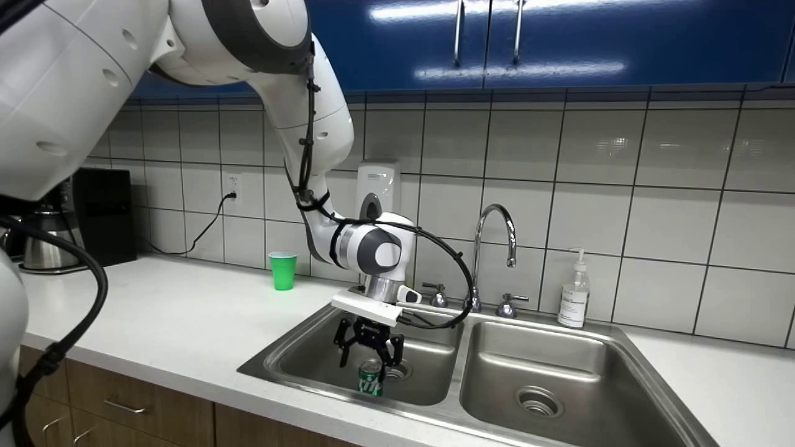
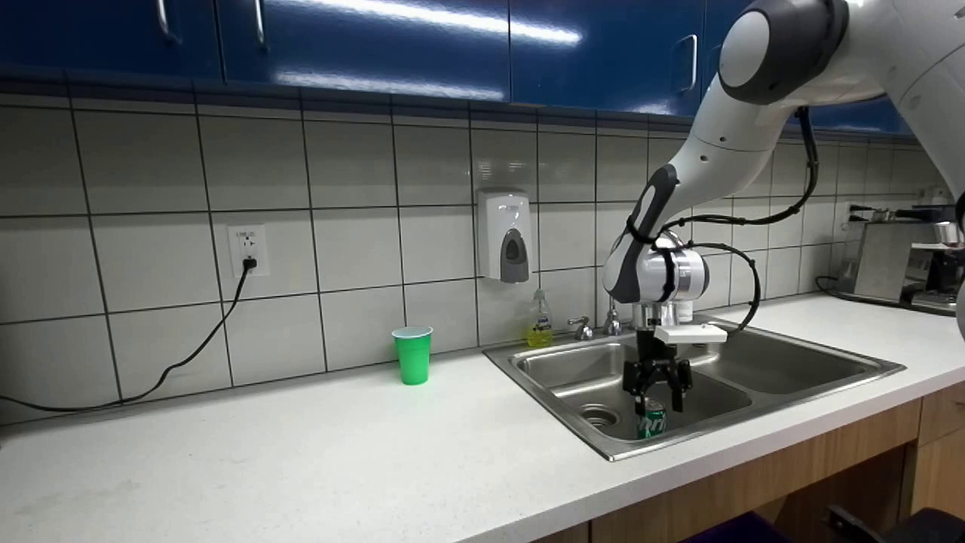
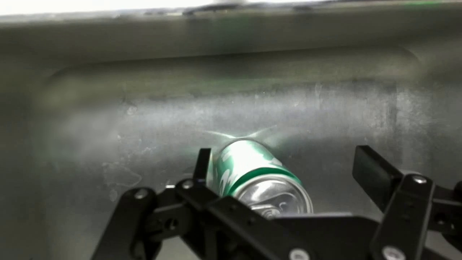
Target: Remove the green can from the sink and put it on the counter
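Observation:
The green can [image 1: 371,380] stands in a basin of the steel sink [image 1: 458,380], near its front wall; it also shows in an exterior view [image 2: 653,422]. My gripper [image 1: 365,367] is open and points down over the can; it also shows in an exterior view [image 2: 659,406]. In the wrist view the can [image 3: 249,162] shows its silver top between the open fingers [image 3: 283,159]. The left finger is close beside the can; I cannot tell if they touch. The right finger is well apart from it. The white counter [image 1: 174,310] runs along the sink.
A light-green cup [image 1: 284,271] stands on the counter by the tiled wall. A gooseneck faucet [image 1: 481,248] with handles rises behind the basins. A pump bottle [image 1: 574,295] stands at the sink's back edge, and a yellow soap bottle [image 2: 540,326] near its back corner.

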You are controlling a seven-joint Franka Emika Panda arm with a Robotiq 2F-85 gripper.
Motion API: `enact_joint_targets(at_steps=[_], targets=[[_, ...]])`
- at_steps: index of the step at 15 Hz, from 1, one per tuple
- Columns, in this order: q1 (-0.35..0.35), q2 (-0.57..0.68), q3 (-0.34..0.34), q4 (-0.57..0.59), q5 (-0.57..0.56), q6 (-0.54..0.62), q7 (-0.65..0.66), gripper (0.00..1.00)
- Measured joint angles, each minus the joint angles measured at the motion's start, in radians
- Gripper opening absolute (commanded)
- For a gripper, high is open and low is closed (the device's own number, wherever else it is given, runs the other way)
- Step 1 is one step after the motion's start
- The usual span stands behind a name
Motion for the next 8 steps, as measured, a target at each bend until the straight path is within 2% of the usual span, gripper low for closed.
enact_joint_targets(at_steps=[8], targets=[[-0.023,0.051,0.003,0.061,0.0,0.002,-0.024,1.0]])
